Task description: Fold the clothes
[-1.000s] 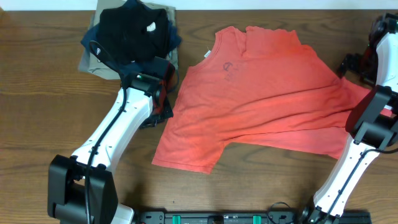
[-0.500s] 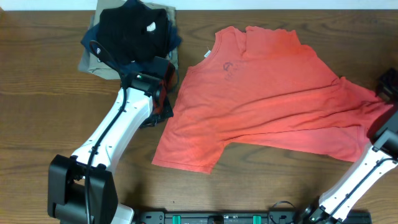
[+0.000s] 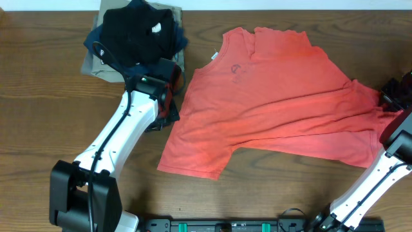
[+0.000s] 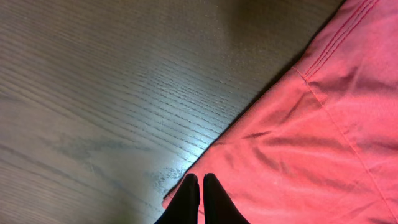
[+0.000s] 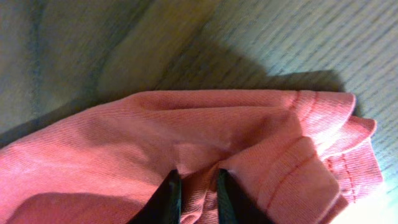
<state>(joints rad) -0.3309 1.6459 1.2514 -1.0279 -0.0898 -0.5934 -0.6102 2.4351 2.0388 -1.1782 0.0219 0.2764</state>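
Observation:
A red T-shirt [image 3: 277, 96] lies spread and creased over the middle and right of the wooden table. My left gripper [image 3: 169, 111] is at the shirt's left edge. In the left wrist view its fingertips [image 4: 200, 178] are pressed together over the edge of the red fabric [image 4: 311, 143], holding nothing. My right gripper [image 3: 390, 98] is at the shirt's far right end. In the right wrist view it [image 5: 198, 175] is pinching a raised fold of the red fabric [image 5: 205, 134] beside the bunched hem [image 5: 336, 134].
A pile of folded clothes [image 3: 135, 32], black on top of navy and khaki, sits at the back left, just behind my left arm [image 3: 122, 138]. Bare wooden table [image 3: 38, 122] lies to the left and along the front.
My right arm has come down at the shirt's right end and its jaws have closed from wide open onto the fabric. The left arm has not moved.

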